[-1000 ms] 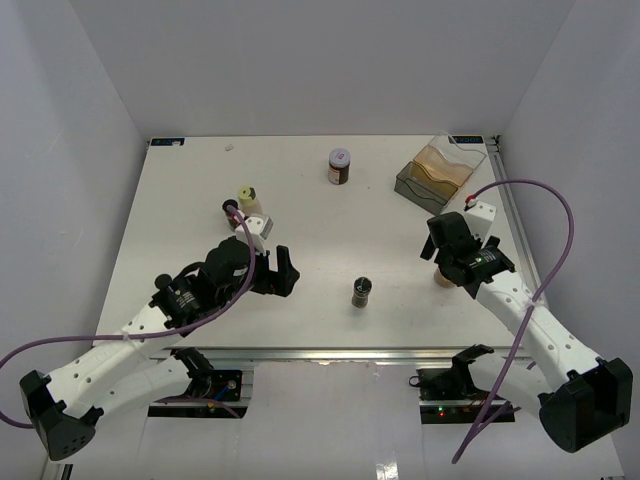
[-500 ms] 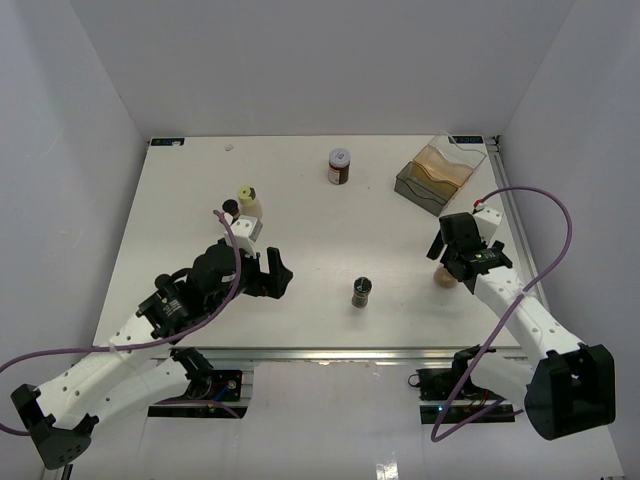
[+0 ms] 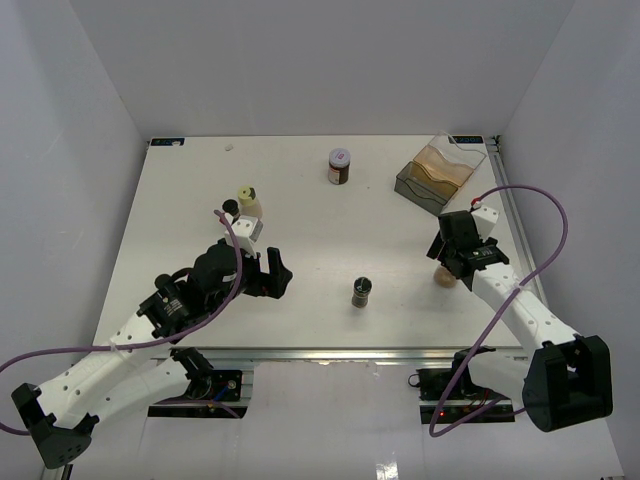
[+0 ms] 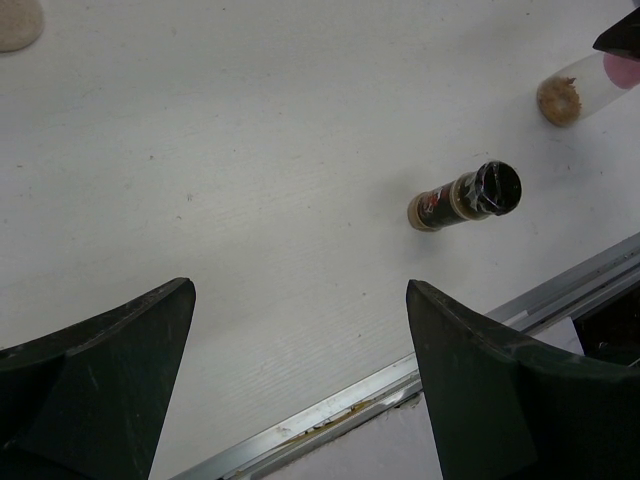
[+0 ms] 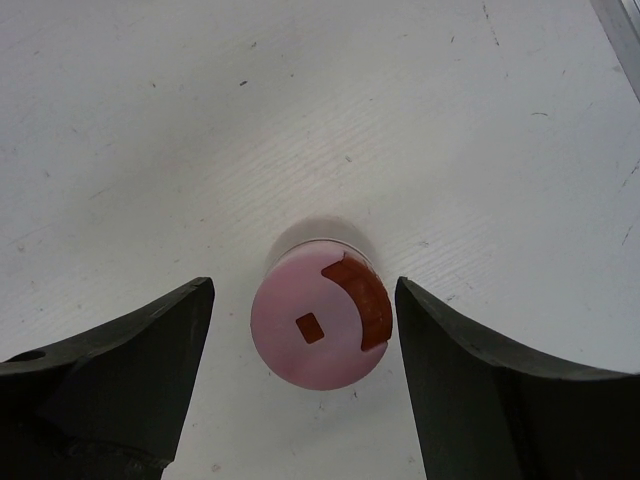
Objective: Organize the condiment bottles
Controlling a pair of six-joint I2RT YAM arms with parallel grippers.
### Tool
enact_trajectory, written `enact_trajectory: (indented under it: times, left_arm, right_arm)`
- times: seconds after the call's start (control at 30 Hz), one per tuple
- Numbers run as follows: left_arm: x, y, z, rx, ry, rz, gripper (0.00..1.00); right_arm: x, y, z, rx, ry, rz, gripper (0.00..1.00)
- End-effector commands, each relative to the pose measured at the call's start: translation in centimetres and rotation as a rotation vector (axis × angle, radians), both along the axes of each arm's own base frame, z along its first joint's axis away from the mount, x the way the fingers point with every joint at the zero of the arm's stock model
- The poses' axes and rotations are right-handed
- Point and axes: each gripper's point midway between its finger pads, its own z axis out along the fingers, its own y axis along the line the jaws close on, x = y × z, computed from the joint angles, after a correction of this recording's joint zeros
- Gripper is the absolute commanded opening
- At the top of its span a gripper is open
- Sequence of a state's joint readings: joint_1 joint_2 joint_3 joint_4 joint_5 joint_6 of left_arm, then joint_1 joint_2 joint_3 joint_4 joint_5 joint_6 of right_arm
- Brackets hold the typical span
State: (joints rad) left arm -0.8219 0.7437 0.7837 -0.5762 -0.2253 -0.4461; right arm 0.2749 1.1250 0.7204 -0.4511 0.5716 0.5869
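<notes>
Right claw hides most of the pink-capped bottle from above.

White table, plain white walls

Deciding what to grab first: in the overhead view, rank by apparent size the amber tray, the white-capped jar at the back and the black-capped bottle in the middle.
1. The amber tray, clearly largest.
2. The white-capped jar and the black-capped bottle: about alike, too close to rank.
</notes>
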Motion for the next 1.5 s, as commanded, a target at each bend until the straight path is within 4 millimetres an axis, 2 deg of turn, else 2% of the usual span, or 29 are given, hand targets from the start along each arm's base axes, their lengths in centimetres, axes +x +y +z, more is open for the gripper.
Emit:
enact_trajectory:
  times: [0.0, 0.03, 0.17, 0.23, 0.3, 0.37, 0.43, 0.47, 0.53, 0.6, 0.67, 0.7, 0.73, 0.77, 0.83, 0.87, 0.97, 1.07, 1.2, 1.33, 1.4, 1.47]
  left_arm:
    - [0.0, 0.2, 0.0, -0.001, -0.001, 0.011, 0.98]
    - [0.0, 0.2, 0.1, -0.002, -0.001, 0.011, 0.98]
    - [-0.5, -0.2, 0.4, -0.022, 0.010, -0.014, 0.98]
    - [-0.8, -0.1, 0.4, -0.011, 0.024, -0.025, 0.98]
    - [-0.9, 0.3, 0.2, 0.002, 0.035, -0.014, 0.98]
    - [-1.1, 0.7, 0.2, 0.000, 0.032, 0.001, 0.98]
    - [-1.2, 0.9, 0.3, -0.012, 0.020, -0.001, 0.98]
    - [-1.3, 0.8, 0.4, -0.020, 0.015, -0.004, 0.98]
    - [-1.3, 0.9, 0.6, -0.025, 0.006, -0.007, 0.98]
    - [-1.3, 1.0, 0.5, -0.019, 0.007, -0.001, 0.98]
    - [-1.2, 1.0, 0.3, -0.018, 0.009, -0.001, 0.98]
    - [-1.3, 1.0, 0.1, -0.018, 0.010, -0.003, 0.98]
    - [-1.3, 0.8, 0.1, -0.022, 0.012, -0.009, 0.98]
    - [-1.3, 0.7, 0.0, -0.024, 0.013, -0.013, 0.98]
    - [-1.4, 0.6, -0.1, -0.023, 0.018, -0.018, 0.98]
    - [-1.3, 0.7, -0.1, -0.020, 0.019, -0.014, 0.98]
    - [-1.6, 0.6, -0.1, -0.034, 0.022, -0.023, 0.98]
    - [-1.8, 0.4, 0.1, -0.049, 0.016, -0.040, 0.98]
    - [-1.8, 0.7, 0.2, -0.052, 0.010, -0.027, 0.98]
    - [-1.9, 0.7, 0.2, -0.059, 0.008, -0.026, 0.98]
    - [-1.9, 0.7, 0.3, -0.061, 0.007, -0.024, 0.98]
    - [-1.9, 0.8, 0.3, -0.066, 0.003, -0.019, 0.98]
  right_arm:
    - [0.2, -0.2, -0.7, -0.006, 0.011, -0.012, 0.76]
    - [0.2, -0.2, -0.8, -0.006, 0.017, -0.011, 0.74]
    - [0.1, -0.3, -1.0, -0.013, 0.027, -0.009, 0.52]
    - [0.2, -0.4, -0.7, -0.020, 0.023, -0.008, 0.25]
    - [0.6, -0.4, 0.2, -0.026, 0.006, 0.001, 0.09]
    - [1.2, -0.1, 1.2, -0.020, -0.020, 0.025, 0.08]
    - [3.0, 0.8, 4.0, -0.017, -0.076, 0.081, 0.08]
    - [3.1, 1.1, 3.8, -0.007, -0.070, 0.094, 0.08]
    - [5.1, 1.7, 7.0, -0.030, -0.112, 0.156, 0.08]
    - [8.3, 2.2, 12.3, -0.056, -0.199, 0.174, 0.08]
    - [9.4, 1.7, 14.0, -0.104, -0.214, 0.179, 0.08]
    - [11.4, 1.5, 16.6, -0.132, -0.258, 0.173, 0.08]
    - [12.9, 1.4, 17.0, -0.153, -0.250, 0.178, 0.08]
    - [14.4, 1.3, 18.8, -0.157, -0.286, 0.174, 0.08]
    - [16.8, 0.9, 20.8, -0.164, -0.341, 0.168, 0.08]
    - [18.2, 1.1, 20.4, -0.165, -0.339, 0.176, 0.08]
    - [21.4, 0.5, 23.0, -0.170, -0.423, 0.169, 0.08]
    - [24.6, -0.4, 23.2, -0.161, -0.476, 0.151, 0.08]
    - [28.3, -3.0, 23.0, -0.139, -0.526, 0.129, 0.08]
    - [31.2, -4.3, 21.8, -0.137, -0.547, 0.139, 0.08]
    - [32.1, -5.3, 20.5, -0.166, -0.523, 0.123, 0.08]
    - [32.9, -5.4, 19.4, -0.175, -0.504, 0.125, 0.08]
